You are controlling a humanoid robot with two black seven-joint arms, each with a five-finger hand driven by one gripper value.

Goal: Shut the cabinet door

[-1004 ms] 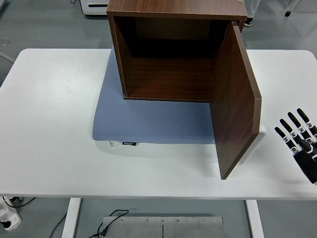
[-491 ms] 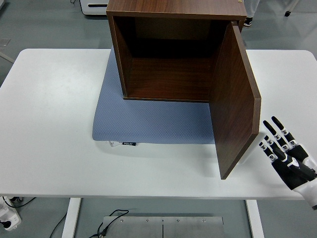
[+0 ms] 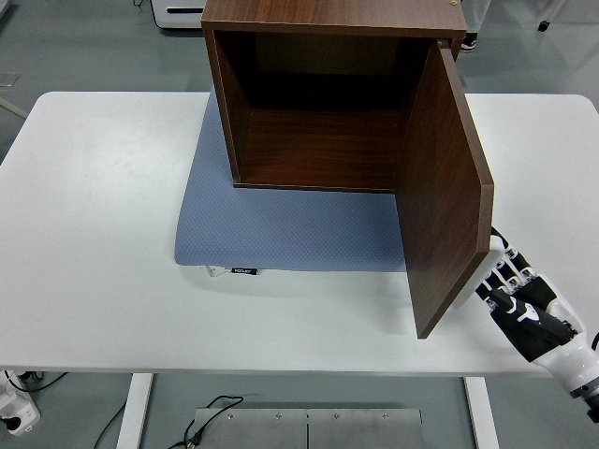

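A dark brown wooden cabinet (image 3: 328, 103) stands on a blue-grey mat (image 3: 281, 229) at the back of the white table (image 3: 94, 234). Its inside shows nothing. Its door (image 3: 445, 187), hinged on the right, stands swung out toward the near edge. My right hand (image 3: 501, 281) comes in from the lower right with its fingers extended, the fingertips (image 3: 494, 271) at the outer face of the door near its free lower corner. I cannot tell whether they touch the wood. The left hand is out of sight.
The mat's front edge carries a small dark label (image 3: 245, 271). A white appliance (image 3: 182, 11) stands on the floor behind the table. Cables (image 3: 211, 421) and a metal plate lie on the floor below the table's near edge.
My right hand has slid left and lower across the table, from well right of the door to right beside its lower free corner. The door has not visibly moved.
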